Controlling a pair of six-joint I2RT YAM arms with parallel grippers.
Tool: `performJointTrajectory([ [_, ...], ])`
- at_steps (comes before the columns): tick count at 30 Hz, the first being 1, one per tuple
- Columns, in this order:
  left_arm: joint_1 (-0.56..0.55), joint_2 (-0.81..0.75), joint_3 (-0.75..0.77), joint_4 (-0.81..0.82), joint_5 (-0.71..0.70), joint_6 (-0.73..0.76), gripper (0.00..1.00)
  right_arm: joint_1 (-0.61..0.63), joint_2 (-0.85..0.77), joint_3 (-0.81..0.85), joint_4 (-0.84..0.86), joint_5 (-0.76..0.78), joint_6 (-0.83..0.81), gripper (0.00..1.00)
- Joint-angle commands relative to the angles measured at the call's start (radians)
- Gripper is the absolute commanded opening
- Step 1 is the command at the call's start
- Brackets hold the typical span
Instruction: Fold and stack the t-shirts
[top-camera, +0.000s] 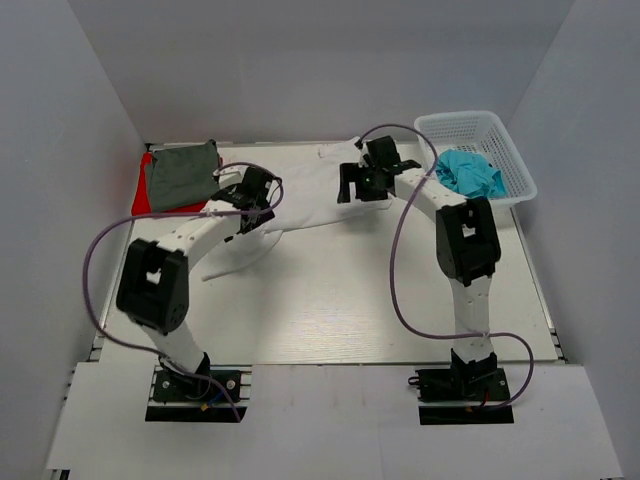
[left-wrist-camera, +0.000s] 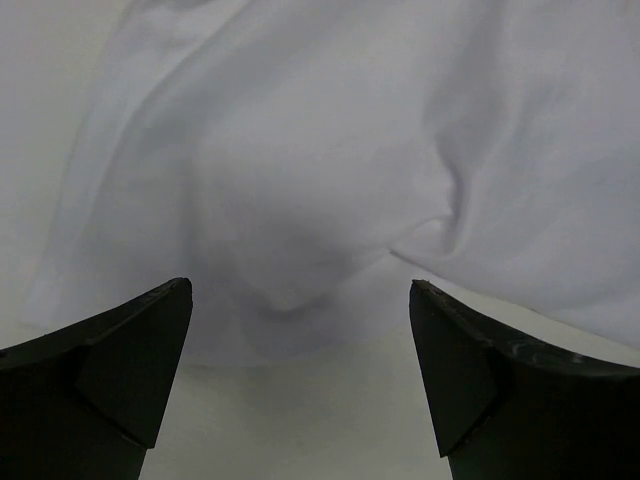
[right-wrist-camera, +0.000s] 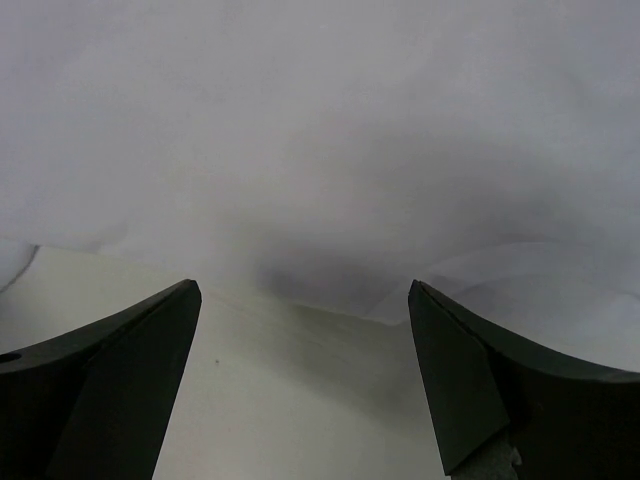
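- Looking at the white t-shirt (top-camera: 312, 195) first: it's spread on the table (top-camera: 330, 310) toward the far side, around the middle. Its long axis runs roughly left-right, slanting from near-left up to far-right.
- Left gripper (left-wrist-camera: 300, 285) hangs at the shirt's left end, fingers wide apart with nothing between them. Its wrist view has the rumpled near edge of the cloth lying just ahead of the tips.
- Right gripper (right-wrist-camera: 303, 285) is over the right part, also spread and empty, with the cloth edge just ahead and bare table under the fingers.
- So each arm has its own end and neither is clearly nearer. My guess is both drop and pinch that near edge for a fold.
- Can't really tell whether that edge is hem, side or sleeve, it's all white on white.
- Grey-green t-shirt (top-camera: 182, 172) sits on the red t-shirt (top-camera: 142, 190) at far left, looking folded already.
- Turquoise t-shirt (top-camera: 470, 172) is bunched up in the white basket (top-camera: 478, 120) at far right, near the right arm.
- I don't see anything between the fingers and the cloth edge.
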Motion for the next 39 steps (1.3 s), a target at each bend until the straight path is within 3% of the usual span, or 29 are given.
performJointTrajectory([
  [1,0.014,0.098,0.087,0.017,0.107,0.042,1.0,0.007,0.037,0.049,0.001,-0.026,0.046,0.9],
  [8,0.023,0.164,-0.048,0.092,0.255,0.056,1.0,0.001,-0.073,-0.295,0.171,0.004,0.102,0.9],
  [13,0.014,0.142,-0.163,0.091,0.313,0.045,1.0,0.01,-0.192,-0.533,0.204,0.043,0.151,0.9],
  [17,-0.008,0.074,-0.328,0.069,0.471,0.036,0.95,0.01,-0.355,-0.719,0.169,0.116,0.175,0.9],
  [19,-0.017,-0.034,-0.445,0.094,0.56,0.036,0.93,0.018,-0.451,-0.862,0.179,0.107,0.174,0.9],
  [20,-0.017,-0.078,-0.469,0.094,0.586,0.036,0.93,0.026,-0.518,-0.891,0.184,0.104,0.175,0.9],
  [21,-0.028,-0.126,-0.486,0.094,0.609,0.048,1.0,0.035,-0.55,-0.938,0.184,0.099,0.177,0.9],
  [22,-0.041,-0.17,-0.487,0.094,0.646,0.066,1.0,0.036,-0.625,-0.945,0.196,0.09,0.165,0.9],
  [26,-0.063,-0.374,-0.398,0.049,0.663,0.143,1.0,0.075,-0.681,-0.859,0.231,0.064,0.139,0.9],
  [30,-0.051,-0.459,-0.303,0.059,0.455,0.152,1.0,0.092,-0.599,-0.741,0.287,0.081,0.117,0.9],
  [34,-0.041,-0.352,-0.235,0.089,0.295,0.152,1.0,0.102,-0.411,-0.502,0.293,0.089,0.102,0.9],
  [35,-0.041,-0.317,-0.203,0.101,0.278,0.152,1.0,0.099,-0.314,-0.473,0.285,0.089,0.103,0.9],
  [39,-0.022,-0.117,-0.123,0.144,0.296,0.152,1.0,0.104,-0.174,-0.328,0.332,0.084,0.093,0.9],
])
